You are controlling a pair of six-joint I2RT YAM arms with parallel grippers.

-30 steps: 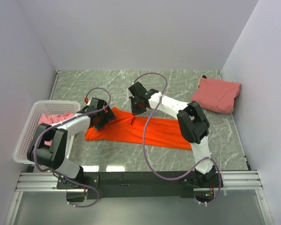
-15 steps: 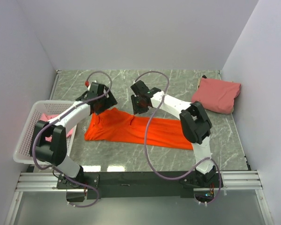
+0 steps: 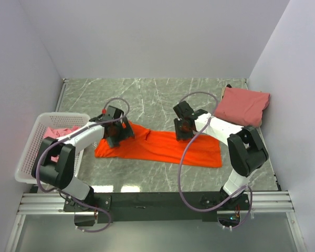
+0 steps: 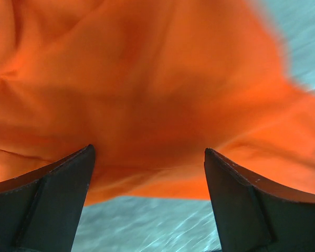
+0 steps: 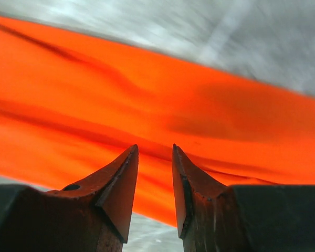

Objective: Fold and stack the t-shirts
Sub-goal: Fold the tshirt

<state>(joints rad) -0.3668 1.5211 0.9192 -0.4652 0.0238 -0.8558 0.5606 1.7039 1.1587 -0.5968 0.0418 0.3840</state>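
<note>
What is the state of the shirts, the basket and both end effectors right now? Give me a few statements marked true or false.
1. The orange shirt lies spread in a long strip on the table. True.
2. The left end effector is shut on the orange shirt. False: its fingers stand wide apart, with the cloth beneath them.
3. The salmon-pink shirt sits folded at the table's far right corner. True.
4. The basket is empty. False: a lighter pink shirt lies in it.
5. The right end effector hangs over the basket. False: it is at the orange shirt's far edge, mid-table.
</note>
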